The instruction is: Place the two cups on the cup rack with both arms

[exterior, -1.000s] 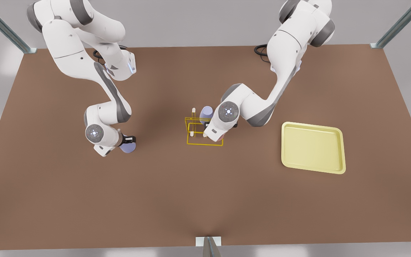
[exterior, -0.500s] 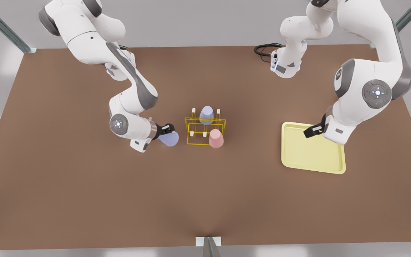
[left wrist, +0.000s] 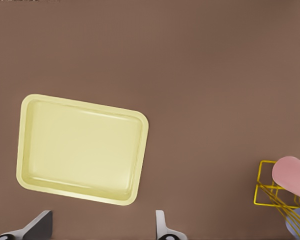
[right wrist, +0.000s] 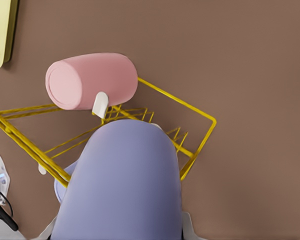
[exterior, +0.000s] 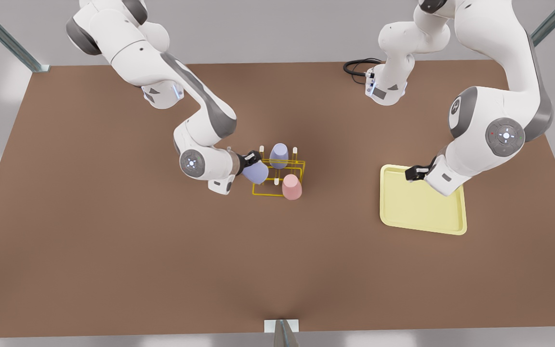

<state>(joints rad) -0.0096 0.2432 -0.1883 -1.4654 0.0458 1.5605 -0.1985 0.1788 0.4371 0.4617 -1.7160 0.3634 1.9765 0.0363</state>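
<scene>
The yellow wire cup rack (exterior: 270, 194) stands mid-table. A salmon pink cup (exterior: 291, 187) sits upside down on its near corner peg, and a lavender cup (exterior: 278, 155) on a far peg. My right gripper (exterior: 250, 159), at the rack's side toward the front view's left, is shut on a second lavender cup (exterior: 256, 172), tilted over the rack's edge. The right wrist view has this held cup (right wrist: 125, 185) above the rack (right wrist: 177, 100), next to the pink cup (right wrist: 90, 80). My left gripper (exterior: 415, 172) hangs open over the tray, holding nothing; its fingers (left wrist: 161, 227) stand wide apart.
A flat pale-yellow tray (exterior: 422, 207) lies on the brown table toward the front view's right, also under the left wrist camera (left wrist: 80, 150). A black cable (exterior: 357, 67) coils at the table's far edge. Metal frame posts stand at the corners.
My right arm has carried the lavender cup from the open table to the rack's edge. My left arm left the pink cup on the rack and swung away over the tray.
</scene>
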